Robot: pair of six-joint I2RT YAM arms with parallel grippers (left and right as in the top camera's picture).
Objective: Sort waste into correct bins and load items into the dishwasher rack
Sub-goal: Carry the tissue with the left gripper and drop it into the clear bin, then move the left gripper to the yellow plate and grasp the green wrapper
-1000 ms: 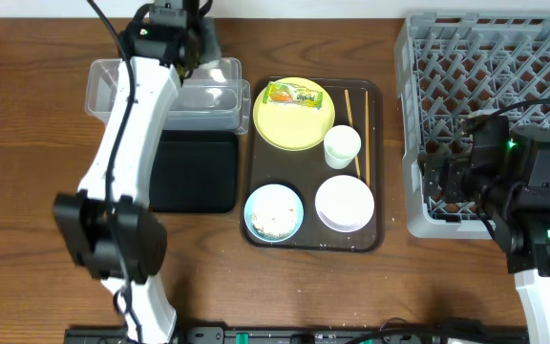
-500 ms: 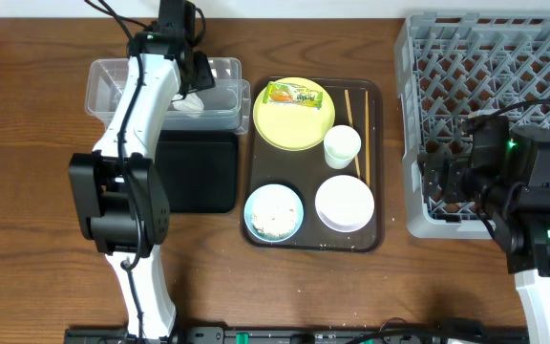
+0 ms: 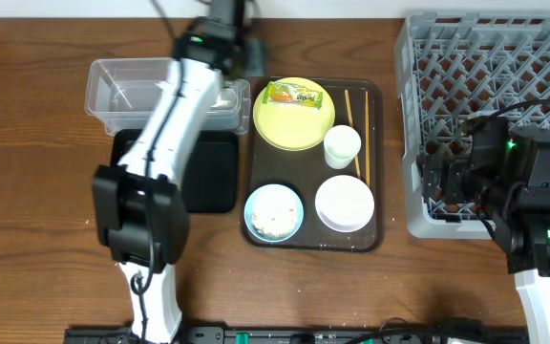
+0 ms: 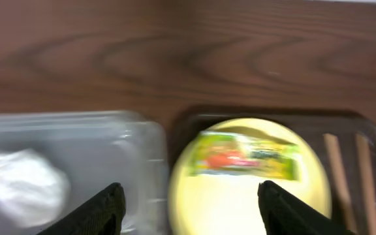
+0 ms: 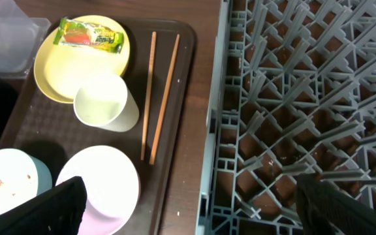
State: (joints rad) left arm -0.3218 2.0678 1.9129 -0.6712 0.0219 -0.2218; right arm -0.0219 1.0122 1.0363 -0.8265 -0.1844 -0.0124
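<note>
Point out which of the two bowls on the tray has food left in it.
The light blue bowl, at the brown tray's near-left corner: white crumbs lie in it. The white bowl beside it looks empty.

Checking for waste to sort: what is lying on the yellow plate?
Only a green-and-orange snack wrapper lies on the yellow plate. The white cup covers one stretch of rim, hiding what is there.

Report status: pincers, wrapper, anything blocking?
Left pincer open, empty. Right pincer open, empty. Snack wrapper lies on yellow plate, not yet binned. Nothing covering it.
</note>
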